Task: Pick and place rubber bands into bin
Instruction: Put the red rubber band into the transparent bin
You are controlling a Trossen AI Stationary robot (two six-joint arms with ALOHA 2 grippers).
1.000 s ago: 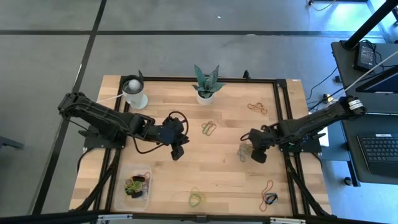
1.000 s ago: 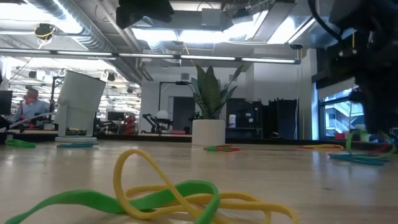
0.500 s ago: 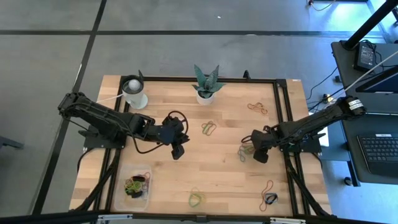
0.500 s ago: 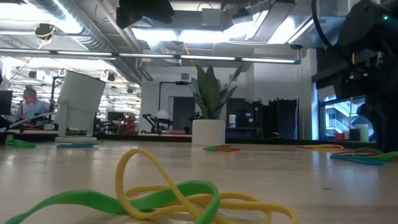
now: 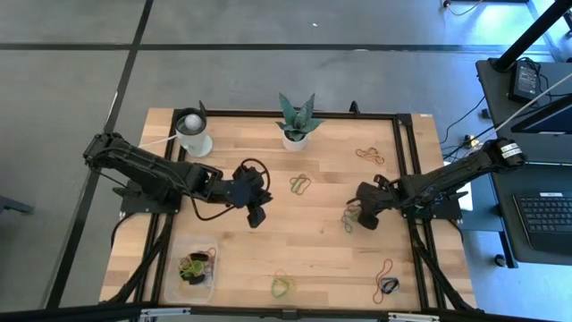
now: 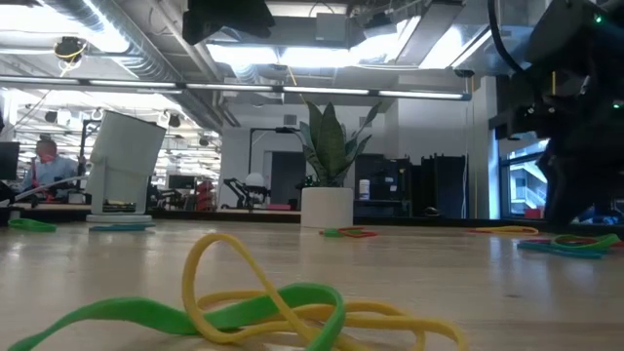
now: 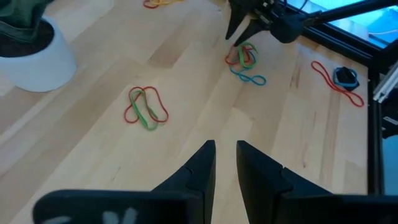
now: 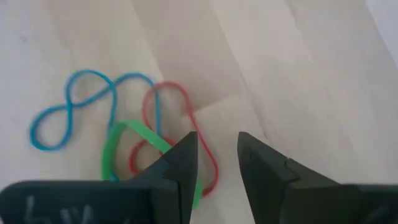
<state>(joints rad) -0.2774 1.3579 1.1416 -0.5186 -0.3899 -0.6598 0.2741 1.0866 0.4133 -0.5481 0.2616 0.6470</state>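
Green, red and blue bands lie just under the right gripper, its fingers apart and empty.

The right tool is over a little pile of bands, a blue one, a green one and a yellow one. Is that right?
Almost. The right tool is over that pile, but the third band is red, not yellow. The right wrist view shows the blue band, the green band and the red one tangled together on the table.
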